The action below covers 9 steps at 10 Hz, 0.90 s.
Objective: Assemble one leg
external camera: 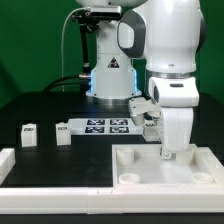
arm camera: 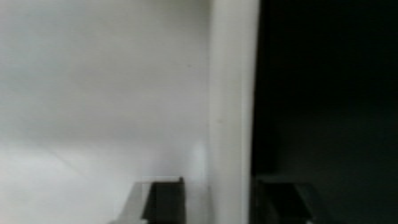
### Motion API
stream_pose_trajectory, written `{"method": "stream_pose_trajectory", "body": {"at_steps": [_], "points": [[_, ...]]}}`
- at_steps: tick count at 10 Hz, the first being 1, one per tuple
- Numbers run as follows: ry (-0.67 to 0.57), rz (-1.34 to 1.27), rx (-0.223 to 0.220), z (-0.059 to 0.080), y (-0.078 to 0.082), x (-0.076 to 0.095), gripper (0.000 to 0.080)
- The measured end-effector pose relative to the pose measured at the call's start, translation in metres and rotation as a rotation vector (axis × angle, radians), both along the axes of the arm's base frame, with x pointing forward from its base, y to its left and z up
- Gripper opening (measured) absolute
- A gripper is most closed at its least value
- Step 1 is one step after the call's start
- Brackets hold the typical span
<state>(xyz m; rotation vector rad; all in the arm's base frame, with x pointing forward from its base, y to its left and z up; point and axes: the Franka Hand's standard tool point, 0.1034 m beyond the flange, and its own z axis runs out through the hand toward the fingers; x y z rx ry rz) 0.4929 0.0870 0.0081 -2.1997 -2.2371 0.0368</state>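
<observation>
Leg (external camera: 62, 131) with black-and-white tag, just beside marker board (external camera: 105, 125)

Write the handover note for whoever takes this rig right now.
Gripper: down at the white tray piece, fingers either side of its rim; clamped or not, cannot tell.
Legs: far-left leg and second leg stand loose on the table, to the exterior view's left of the marker board.
Done: no leg seen fitted.
Left: pick a leg, fit it into the tray piece.

leg (external camera: 29, 133): matt white plastic | table (external camera: 90, 148): matt black | arm (external camera: 170, 40): glossy
</observation>
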Motion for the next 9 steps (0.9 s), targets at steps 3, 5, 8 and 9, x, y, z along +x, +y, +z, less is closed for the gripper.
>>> {"method": "stream_pose_trajectory", "body": {"at_steps": [3,5,8,9], "points": [[0.000,0.000,0.000,-0.0002,0.0000,-0.0001,0.0603],[0.000,0.000,0.000,-0.0002,0.0000,-0.0001,0.0640],[0.001,0.000,0.000,-0.0003,0.0000,-0.0002,0.0647],[0.001,0.000,0.000,-0.0004,0.0000,-0.0002,0.0649]]}}
